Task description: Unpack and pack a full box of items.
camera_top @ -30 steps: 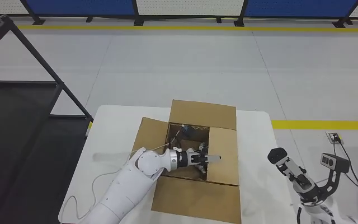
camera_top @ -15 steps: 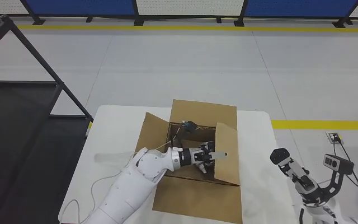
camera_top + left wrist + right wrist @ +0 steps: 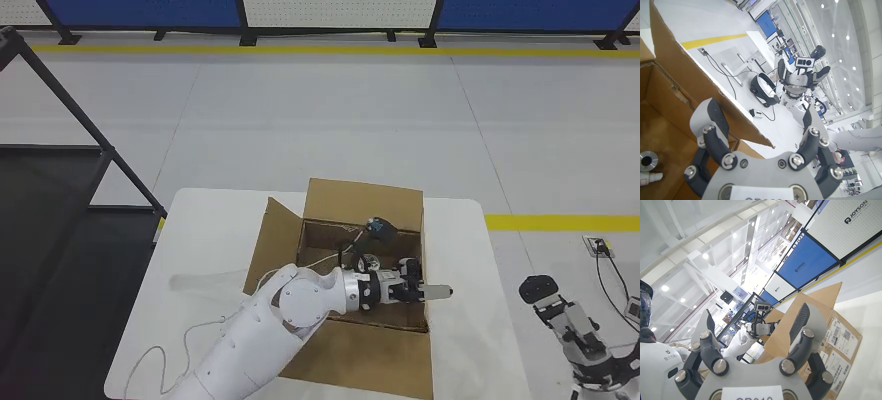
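An open cardboard box [image 3: 350, 352] stands on the white table [image 3: 200, 230]. My left gripper [image 3: 428, 292] reaches across the box's inside to its right flap [image 3: 422, 250], which stands upright. In the left wrist view the left gripper [image 3: 762, 117] is open, and that flap's edge [image 3: 696, 62] runs between its fingers. A metal cylinder [image 3: 647, 160] and a white plastic part [image 3: 651, 177] lie on the box floor. My right gripper [image 3: 588, 305] hangs open and empty off the table's right side; in its own view, the right gripper [image 3: 755, 323] faces the labelled box wall [image 3: 838, 336].
The box's left flap [image 3: 268, 250] leans outward, the far flap [image 3: 362, 203] is folded outward and the near flap [image 3: 355, 365] lies flat toward the front. Bare table lies left of the box. A black frame [image 3: 90, 150] stands beyond the table's left edge.
My left gripper has swept right across the box, taking the right flap from folded inward to upright. The right arm has drawn back toward the lower right.
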You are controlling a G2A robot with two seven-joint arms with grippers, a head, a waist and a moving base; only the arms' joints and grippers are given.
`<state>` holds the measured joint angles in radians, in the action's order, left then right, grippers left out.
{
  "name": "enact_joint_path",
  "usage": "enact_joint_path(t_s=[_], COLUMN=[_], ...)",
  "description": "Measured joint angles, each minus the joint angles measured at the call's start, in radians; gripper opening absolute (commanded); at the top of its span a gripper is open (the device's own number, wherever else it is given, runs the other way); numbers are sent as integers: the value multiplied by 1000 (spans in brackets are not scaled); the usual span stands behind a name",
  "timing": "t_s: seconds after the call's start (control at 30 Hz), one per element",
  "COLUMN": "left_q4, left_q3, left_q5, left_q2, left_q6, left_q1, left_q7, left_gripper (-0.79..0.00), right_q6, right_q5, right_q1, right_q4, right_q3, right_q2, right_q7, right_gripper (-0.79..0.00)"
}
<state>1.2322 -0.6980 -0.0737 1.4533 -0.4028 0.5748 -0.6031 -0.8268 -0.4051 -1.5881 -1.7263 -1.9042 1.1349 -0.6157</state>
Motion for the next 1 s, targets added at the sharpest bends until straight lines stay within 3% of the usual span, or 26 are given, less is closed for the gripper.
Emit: enact_joint_path(t_s=[0.5, 1.0], left_q4=[-229, -462], left_q3=[161, 256], left_q5=[25, -16], left_q2=[147, 292], left_q6=[43, 184], left_q1=[-98, -169], left_q7=[202, 241], left_gripper=[0, 0], right_q6=[-93, -46], right_q5=[-160, -198], right_q1=[-101, -69], right_q4=[42, 78], right_q3=[-147, -167], right_q2=[-8, -21], right_q7=[-15, -95], right_gripper=[0, 0])
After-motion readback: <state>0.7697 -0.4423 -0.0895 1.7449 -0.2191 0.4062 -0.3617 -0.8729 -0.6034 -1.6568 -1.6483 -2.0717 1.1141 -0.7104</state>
